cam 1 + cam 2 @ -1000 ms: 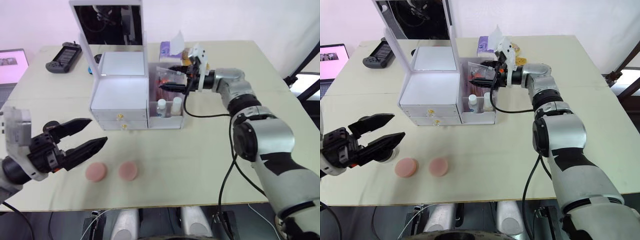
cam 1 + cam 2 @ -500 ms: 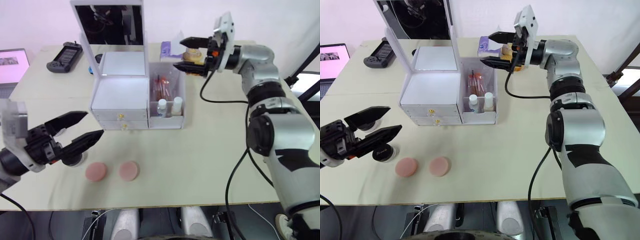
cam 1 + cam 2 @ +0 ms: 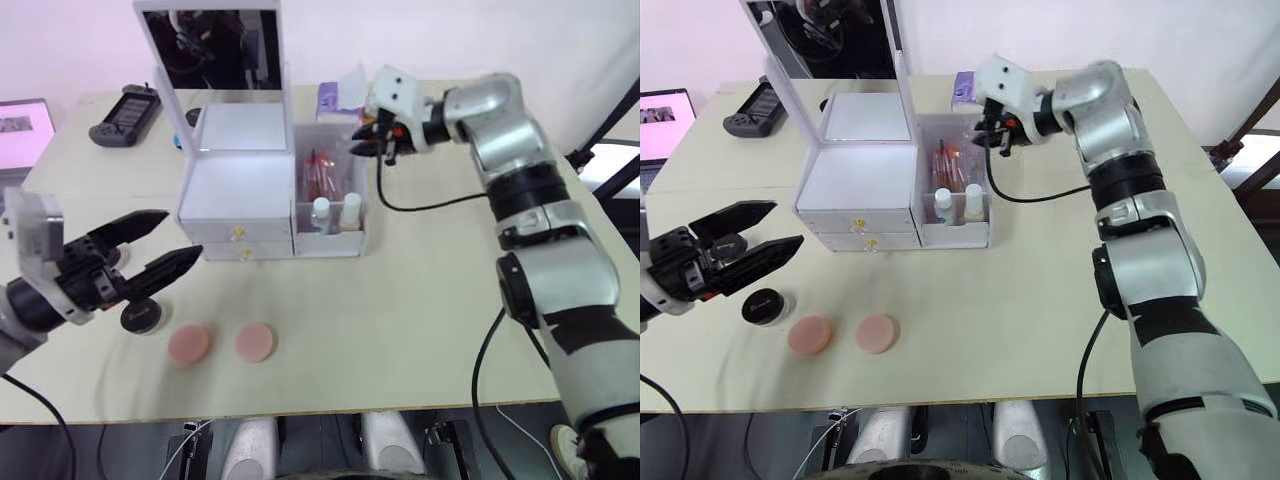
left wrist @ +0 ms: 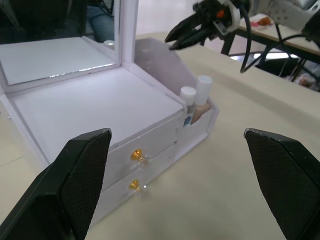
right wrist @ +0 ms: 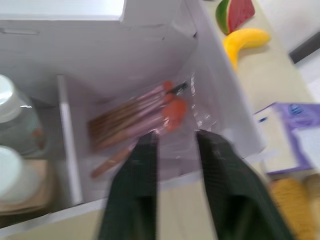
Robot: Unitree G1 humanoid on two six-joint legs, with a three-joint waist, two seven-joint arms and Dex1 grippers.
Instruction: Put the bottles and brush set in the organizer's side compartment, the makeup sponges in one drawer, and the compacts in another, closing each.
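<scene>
Far left on the tabletop (image 3: 420, 330): laptop (image 3: 22, 130) and a black controller (image 3: 125, 112) at the back edge. Left hand (image 3: 150, 245) well above the front left area, fingers spread wide apart, gripping nothing. Below its fingertips, one black-lidded compact (image 3: 142, 318) standing on the tabletop; the second one not made out. Right of it, two sponges (image 3: 189, 344) (image 3: 254, 341) lying flat side by side, near but apart. Behind these, organizer (image 3: 240, 195) with mirror lid upright and both gold-knobbed drawers pushed in. On its right end, side compartment (image 3: 362, 190): two bottles (image 3: 322, 214) (image 3: 350, 209) upright behind the low front divider, brush set (image 3: 322, 175) leaning in the rear section. Purple tissue pack (image 3: 338, 97) behind the bin. Right hand (image 3: 374, 140) hovering over the bin's rear right edge, fingers slightly apart in the wrist view, empty
</scene>
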